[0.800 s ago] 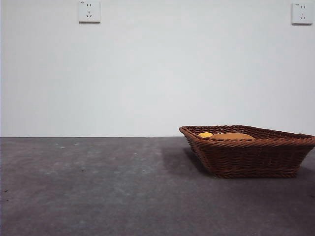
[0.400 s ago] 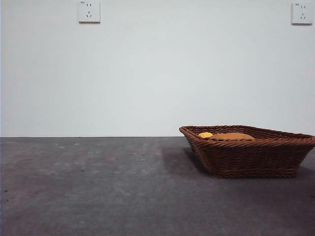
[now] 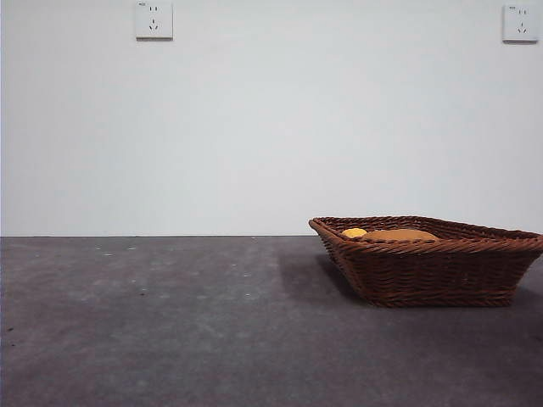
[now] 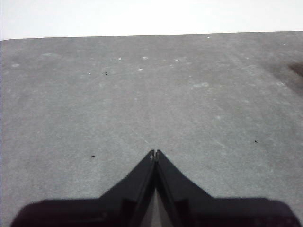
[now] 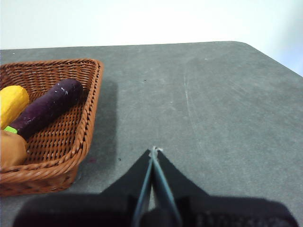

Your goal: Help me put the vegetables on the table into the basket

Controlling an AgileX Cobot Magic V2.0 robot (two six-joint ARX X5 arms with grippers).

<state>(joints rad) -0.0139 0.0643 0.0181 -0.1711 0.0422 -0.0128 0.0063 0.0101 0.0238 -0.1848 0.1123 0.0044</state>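
Observation:
The brown wicker basket (image 3: 441, 263) stands on the dark grey table (image 3: 170, 322) at the right. In it lie the orange-brown potato (image 3: 399, 235) and the yellow corn cob (image 3: 354, 231). The right wrist view shows the basket (image 5: 87, 123) holding the purple eggplant (image 5: 47, 108), the corn cob (image 5: 12, 104) and the potato (image 5: 9, 149). My right gripper (image 5: 153, 150) is shut and empty above bare table beside the basket. My left gripper (image 4: 155, 152) is shut and empty over bare table. Neither gripper shows in the front view.
Two white wall sockets (image 3: 153, 19) (image 3: 520, 23) sit on the white wall behind the table. The table's rounded far corner (image 5: 246, 45) shows in the right wrist view.

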